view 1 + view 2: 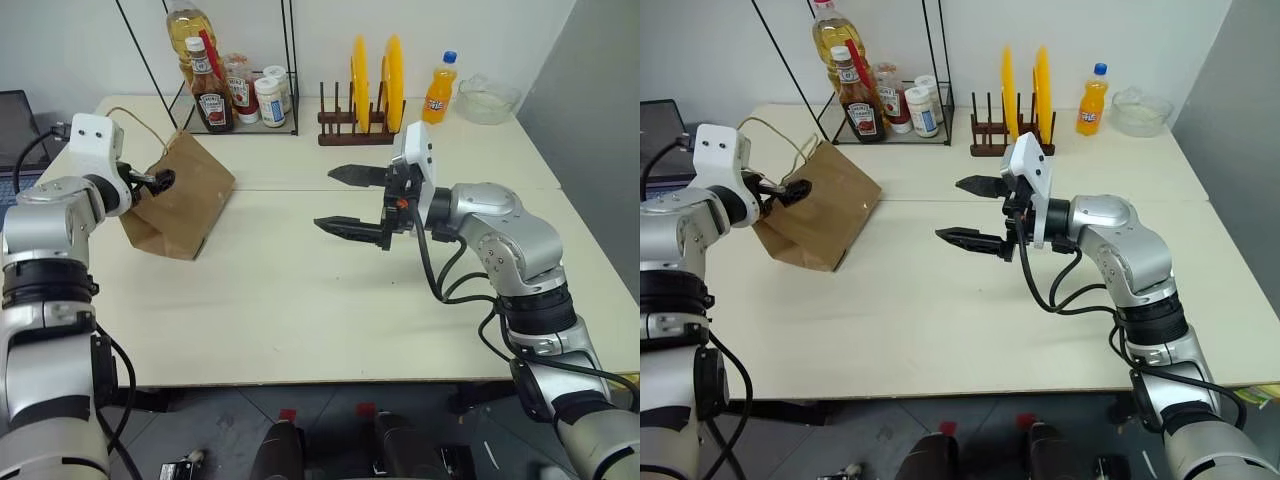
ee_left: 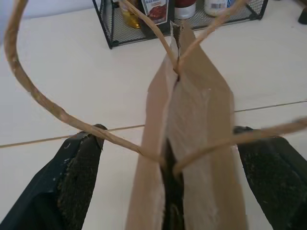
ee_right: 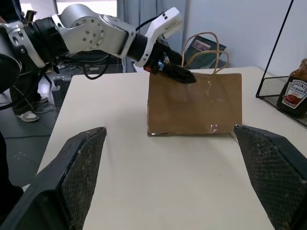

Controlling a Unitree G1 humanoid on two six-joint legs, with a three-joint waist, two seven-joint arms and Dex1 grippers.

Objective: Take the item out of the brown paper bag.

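Bag (image 1: 178,205) upright on the table (image 1: 300,310), mouth pinched nearly flat so the item inside is hidden; left gripper (image 1: 155,181) spread astride its top edge, likely to steady or open it; right gripper (image 1: 350,200) spread, waiting well apart, facing the bag.

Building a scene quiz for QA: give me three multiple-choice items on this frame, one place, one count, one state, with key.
1. Where is the left gripper?
A. at the brown paper bag's top edge
B. by the orange soda bottle
C. over the dish rack

2. How many yellow plates stand in the dish rack?
A. one
B. two
C. four

3. How is the right gripper?
A. shut on the bag
B. holding a bottle
C. open, holding nothing

Key: A, its fingers straddle the bag's mouth in the left wrist view; B, two upright discs; C, fingers spread apart over bare table.
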